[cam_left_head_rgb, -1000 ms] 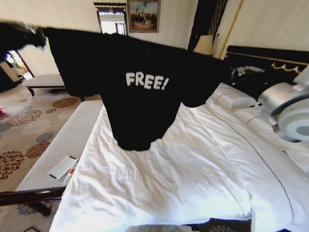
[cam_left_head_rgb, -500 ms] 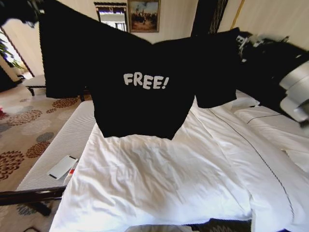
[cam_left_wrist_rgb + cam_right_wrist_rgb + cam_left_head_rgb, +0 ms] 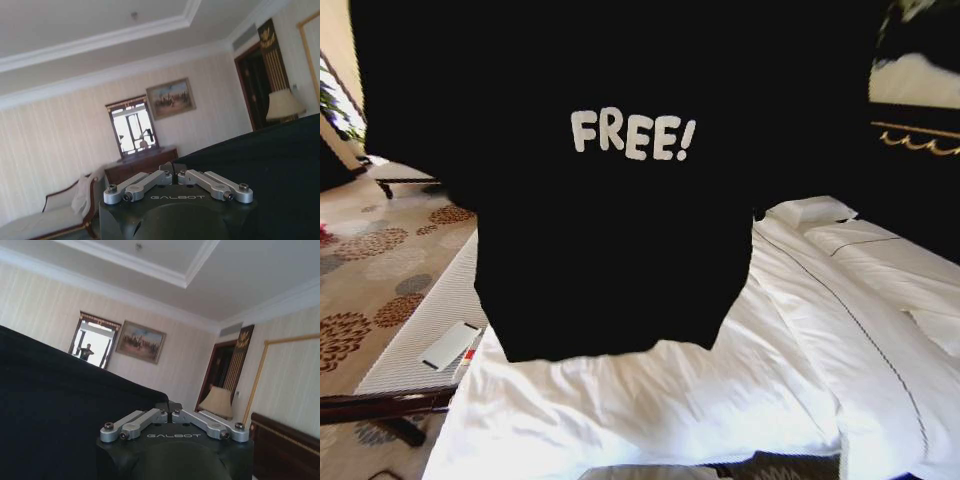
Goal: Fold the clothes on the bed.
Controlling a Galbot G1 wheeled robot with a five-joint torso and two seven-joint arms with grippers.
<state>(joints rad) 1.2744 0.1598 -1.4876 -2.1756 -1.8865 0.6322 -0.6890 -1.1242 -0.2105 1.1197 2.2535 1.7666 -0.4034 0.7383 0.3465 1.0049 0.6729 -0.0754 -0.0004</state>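
The clothes are one black T-shirt (image 3: 610, 230) with white "FREE!" lettering, hanging spread out flat and high above the bed (image 3: 650, 400), close in front of the head camera. Its lower hem hangs clear of the white duvet. In the left wrist view my left gripper (image 3: 173, 172) is shut on the shirt's upper edge, with black fabric (image 3: 260, 170) stretching away from it. My right gripper (image 3: 168, 409) is shut on the other upper edge, and the cloth (image 3: 50, 405) runs taut from it.
A white-cushioned bench (image 3: 420, 310) stands along the bed's left side with a flat white device (image 3: 450, 344) on it. Patterned carpet (image 3: 360, 270) lies beyond. Pillows (image 3: 810, 212) and the dark headboard (image 3: 920, 150) are at the right.
The right arm has lifted its side of the shirt higher. It now hangs flat and closer to the head camera, hiding the painting and most of the wall.
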